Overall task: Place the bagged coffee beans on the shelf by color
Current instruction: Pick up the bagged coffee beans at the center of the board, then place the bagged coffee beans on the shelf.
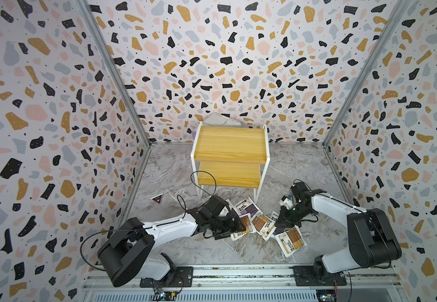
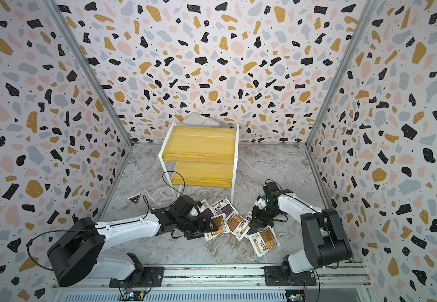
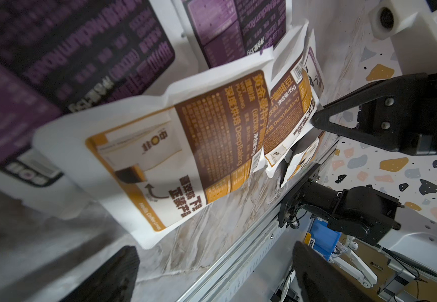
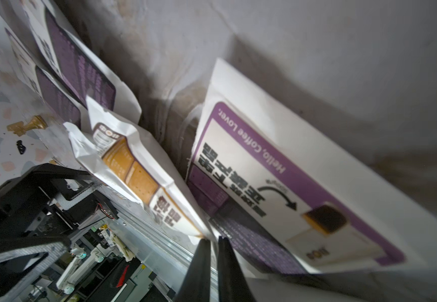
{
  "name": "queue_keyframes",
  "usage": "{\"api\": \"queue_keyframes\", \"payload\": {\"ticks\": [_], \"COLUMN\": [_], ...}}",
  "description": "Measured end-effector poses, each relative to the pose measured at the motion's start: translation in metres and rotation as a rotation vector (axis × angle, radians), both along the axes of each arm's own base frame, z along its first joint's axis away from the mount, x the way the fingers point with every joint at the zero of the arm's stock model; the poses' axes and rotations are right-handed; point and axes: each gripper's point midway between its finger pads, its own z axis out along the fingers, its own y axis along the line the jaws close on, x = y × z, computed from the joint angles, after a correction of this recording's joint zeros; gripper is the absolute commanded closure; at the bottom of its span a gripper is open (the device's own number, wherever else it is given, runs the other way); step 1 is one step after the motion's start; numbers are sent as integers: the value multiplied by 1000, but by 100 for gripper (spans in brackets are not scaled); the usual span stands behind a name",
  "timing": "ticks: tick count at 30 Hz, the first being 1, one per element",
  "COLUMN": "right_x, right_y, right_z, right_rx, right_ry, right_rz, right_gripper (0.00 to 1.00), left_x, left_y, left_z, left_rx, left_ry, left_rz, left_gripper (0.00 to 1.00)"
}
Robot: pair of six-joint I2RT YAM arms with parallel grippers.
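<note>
**A:** As both top views are checked, where are the bagged coffee beans found?

**B:** They are seen lying overlapped on the marble floor, just in front of the shelf. The left gripper is positioned over a brown-panel pouch. The right gripper is set low at the middle of the pile.

**A:** What is shown by the left wrist view?

**B:** The left gripper is spread wide and nothing is grasped. The brown-panel pouch is seen beyond its fingers, with purple-panel pouches overlapped beside it.

**A:** And by the right wrist view?

**B:** The right gripper is clenched. Its tips are set where the edge of a purple-panel pouch is met by a creased brown pouch. Whether an edge is pinched between them cannot be told.
</note>
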Motion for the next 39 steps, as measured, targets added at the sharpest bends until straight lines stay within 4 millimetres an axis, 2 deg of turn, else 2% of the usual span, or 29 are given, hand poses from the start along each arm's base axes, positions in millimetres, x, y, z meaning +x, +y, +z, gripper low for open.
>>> {"api": "queue_keyframes", "payload": {"ticks": [5, 10, 16, 25, 28, 31, 35, 39], "right_x": [1, 5, 10, 4, 6, 14, 30, 51], "right_y": [-1, -3, -8, -22, -29, -34, -37, -35], "right_z": [6, 28, 72, 139, 170, 211, 278, 351], "right_rx": [0, -7, -14, -51, -68, -70, -49, -3], "right_ry": [-20, -96, -215, -365, -442, -543, -703, -869], "right_rz": [-2, -4, -16, -75, -117, -163, -217, -253], "right_gripper": [100, 100, 100, 100, 100, 100, 100, 100], "left_x": [1, 4, 3, 0, -3, -5, -3, -2], "left_y": [-2, -4, -3, 2, 6, 7, 6, 7], "left_z": [2, 9, 31, 86, 99, 118, 162, 219], "left_rx": [-5, -9, -39, -125, -149, -181, -253, -333], "left_ry": [-3, -13, -55, -158, -178, -199, -265, -356], "left_rz": [-4, -9, -16, -9, -4, 6, 15, 22], "left_gripper": [4, 3, 3, 3, 3, 3, 2, 2]}}
